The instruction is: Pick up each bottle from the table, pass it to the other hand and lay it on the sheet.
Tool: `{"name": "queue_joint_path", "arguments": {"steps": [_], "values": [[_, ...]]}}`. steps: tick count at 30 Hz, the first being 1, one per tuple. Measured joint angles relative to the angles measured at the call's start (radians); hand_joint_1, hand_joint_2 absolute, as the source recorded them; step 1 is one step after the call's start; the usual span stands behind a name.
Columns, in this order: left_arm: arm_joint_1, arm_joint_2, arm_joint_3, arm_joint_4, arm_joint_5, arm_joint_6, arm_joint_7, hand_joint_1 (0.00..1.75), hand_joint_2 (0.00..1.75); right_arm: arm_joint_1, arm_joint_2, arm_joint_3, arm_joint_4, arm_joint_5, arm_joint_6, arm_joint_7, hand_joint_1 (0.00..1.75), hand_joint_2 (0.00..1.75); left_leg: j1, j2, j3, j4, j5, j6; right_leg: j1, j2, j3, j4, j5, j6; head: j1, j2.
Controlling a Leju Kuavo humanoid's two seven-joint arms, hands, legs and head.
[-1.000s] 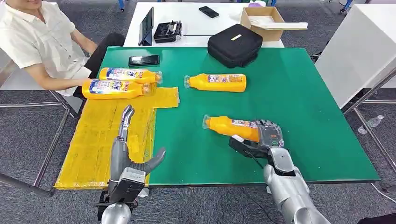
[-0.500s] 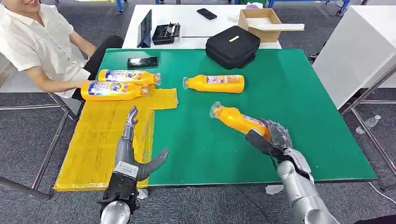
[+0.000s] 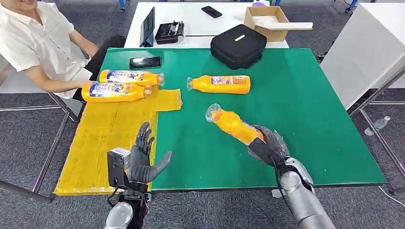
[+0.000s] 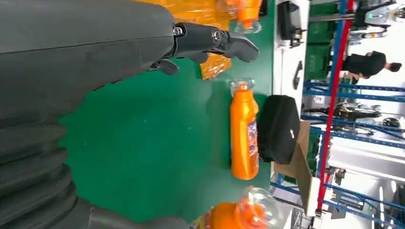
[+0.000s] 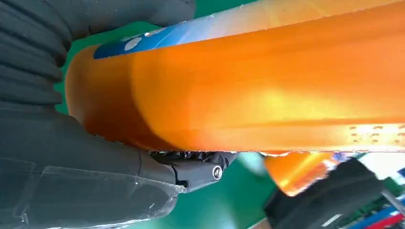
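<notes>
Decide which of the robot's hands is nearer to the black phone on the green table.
Left. The left hand hovers at the yellow sheet's edge, on the black phone's side of the table. The right hand, gripping a bottle, is farther across.

Right hand (image 3: 268, 145) grips an orange bottle (image 3: 232, 124) by its base end, capped neck tilted up and toward the left, the bottle lifted clear of the green table (image 3: 296, 109). Left hand (image 3: 142, 157) hovers at the near edge where the yellow sheet (image 3: 105, 138) meets the green, fingers spread and raised, palm facing in, holding nothing. A second orange bottle (image 3: 218, 84) lies on its side farther back on the green. Two more labelled bottles (image 3: 122, 84) lie side by side at the sheet's far end, touching each other. A phone (image 3: 145, 62) and a black case (image 3: 238, 46) sit at the table's far edge. A seated person (image 3: 38, 45) in a pale shirt is at the far left corner.
</notes>
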Motion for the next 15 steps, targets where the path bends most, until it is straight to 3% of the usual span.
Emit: {"name": "queue_joint_path", "arguments": {"steps": [7,15], "values": [[-0.009,0.0,0.002,0.031,0.036,-0.046,0.002,0.0,1.75,0.001,0.024,0.043,-0.032,-0.03,-0.017,-0.026,1.75,1.75,0.0,-0.001,-0.003,0.0,0.0,0.0,0.0,0.0,-0.002,0.0,0.0,0.0,0.0,0.0],[-0.027,0.0,0.002,0.074,0.048,-0.051,0.0,0.0,1.75,-0.004,0.13,0.149,-0.08,-0.025,-0.039,-0.034,1.75,1.75,0.001,-0.001,-0.003,0.0,0.0,-0.001,0.001,0.0,-0.004,0.001,0.0,0.0,0.0,0.0]]}}
